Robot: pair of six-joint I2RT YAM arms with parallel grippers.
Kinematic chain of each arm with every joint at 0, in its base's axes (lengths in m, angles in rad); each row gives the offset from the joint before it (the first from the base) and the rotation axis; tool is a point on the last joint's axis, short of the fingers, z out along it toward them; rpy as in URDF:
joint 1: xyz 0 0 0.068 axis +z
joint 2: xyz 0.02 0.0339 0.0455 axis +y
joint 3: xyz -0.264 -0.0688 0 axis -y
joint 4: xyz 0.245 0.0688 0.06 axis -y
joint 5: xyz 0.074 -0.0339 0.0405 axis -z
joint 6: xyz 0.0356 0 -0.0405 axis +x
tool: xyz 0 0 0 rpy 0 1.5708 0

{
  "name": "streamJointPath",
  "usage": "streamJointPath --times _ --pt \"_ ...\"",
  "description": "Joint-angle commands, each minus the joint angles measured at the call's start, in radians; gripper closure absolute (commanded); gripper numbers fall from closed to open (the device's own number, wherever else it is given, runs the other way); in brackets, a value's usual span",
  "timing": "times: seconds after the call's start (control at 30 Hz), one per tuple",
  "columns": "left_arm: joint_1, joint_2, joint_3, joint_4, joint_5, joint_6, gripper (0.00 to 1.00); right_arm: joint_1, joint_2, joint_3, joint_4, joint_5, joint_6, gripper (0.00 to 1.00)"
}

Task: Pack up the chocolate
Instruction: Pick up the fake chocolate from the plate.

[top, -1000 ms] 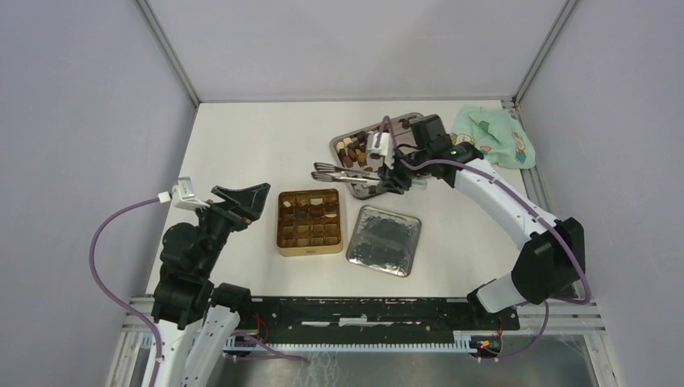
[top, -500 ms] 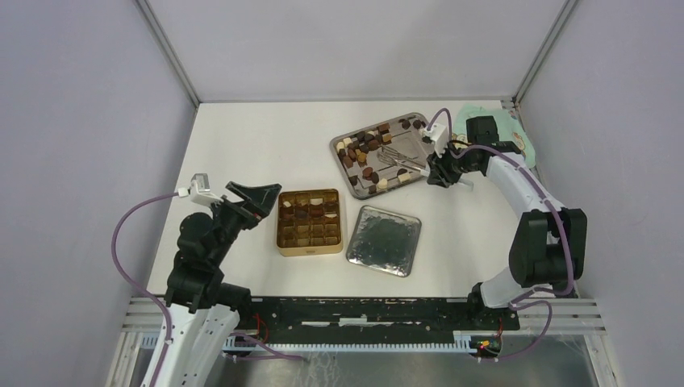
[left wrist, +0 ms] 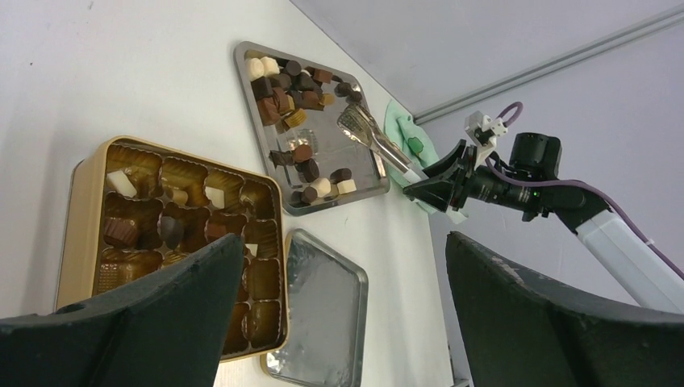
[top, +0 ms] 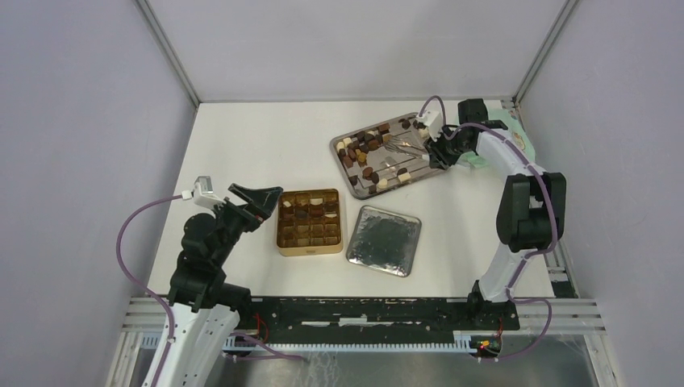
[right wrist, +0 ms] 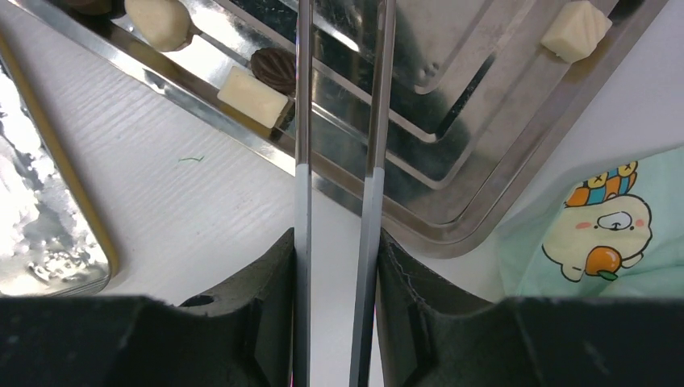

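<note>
While most of the chocolate (top: 360, 151) lies loose in the steel tray (top: 343, 171) at the far right of the table, the top view shows a few pieces already seated in the gold gridded tin (top: 310, 250). The tin sits near the middle, with its silver lid (top: 384, 240) just to its right. The right gripper (top: 437, 153) reaches in from the tray's right edge beside a green cloth (top: 520, 145). It clamps the handle end of the silver tongs (top: 407, 153), likely because the pieces are too small for its own fingers. The left gripper (top: 260, 197) hovers just left of the tin, spread wide and empty, probably placed to steady it.

From the left wrist, many of the tin's cells stand vacant, so packing looks far from done. The tong tips hang over a bare patch of tray beside the heap.

From the right wrist, both tong arms run between the fingers (right wrist: 274, 282), squeezed partway together. The tips lie out of frame, so whether they carry a piece cannot be told.
</note>
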Motion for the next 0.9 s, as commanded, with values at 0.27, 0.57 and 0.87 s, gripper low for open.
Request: streamJointPath --times 0.27,0.57,0.87 --pt "-0.003 -0.009 -0.008 0.023 0.001 -0.037 0.0 0.056 0.108 0.138 0.024 0.019 0.02 0.6" --pt "-0.002 -0.015 -0.008 0.012 -0.004 -0.039 0.0 0.07 0.176 0.21 0.019 0.048 0.034 0.59" --pt "-0.002 -0.006 -0.005 0.011 -0.004 -0.037 0.0 0.086 0.212 0.242 0.013 0.059 0.035 0.57"
